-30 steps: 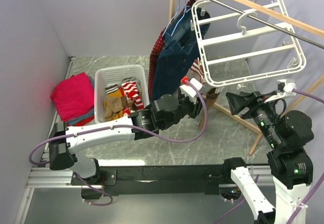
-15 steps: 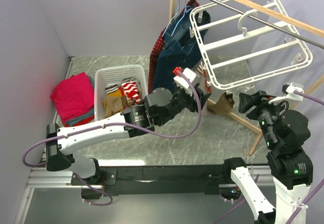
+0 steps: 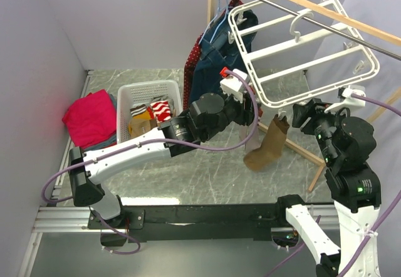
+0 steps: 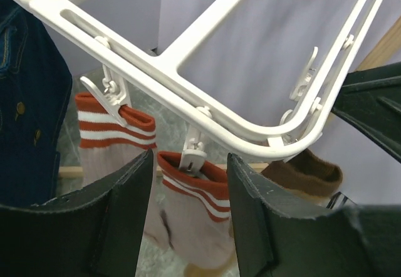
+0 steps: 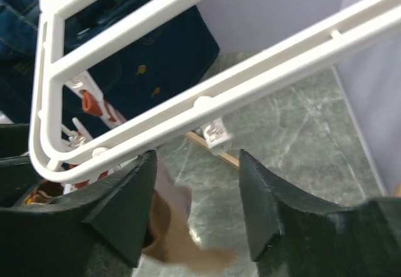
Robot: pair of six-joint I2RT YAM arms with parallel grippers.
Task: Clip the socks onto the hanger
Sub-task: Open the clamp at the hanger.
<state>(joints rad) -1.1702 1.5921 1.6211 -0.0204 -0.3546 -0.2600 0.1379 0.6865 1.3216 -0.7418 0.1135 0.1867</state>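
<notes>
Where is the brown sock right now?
In the top view, the brown sock dangles under the near corner of the white hanger, just right of the striped socks.

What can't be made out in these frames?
- Left wrist view: the corner of the hanger covers part of the clip just above the brown sock.
- Right wrist view: that sock is blurred, partly behind a finger.
- Top view: the left arm hides part of the basket.

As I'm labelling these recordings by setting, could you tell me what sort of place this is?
Probably a lab mock-up of a laundry corner: a white clip hanger hangs from a wooden rack, a white basket of clothes sits on the marbled tabletop, and plain walls enclose it.
</notes>
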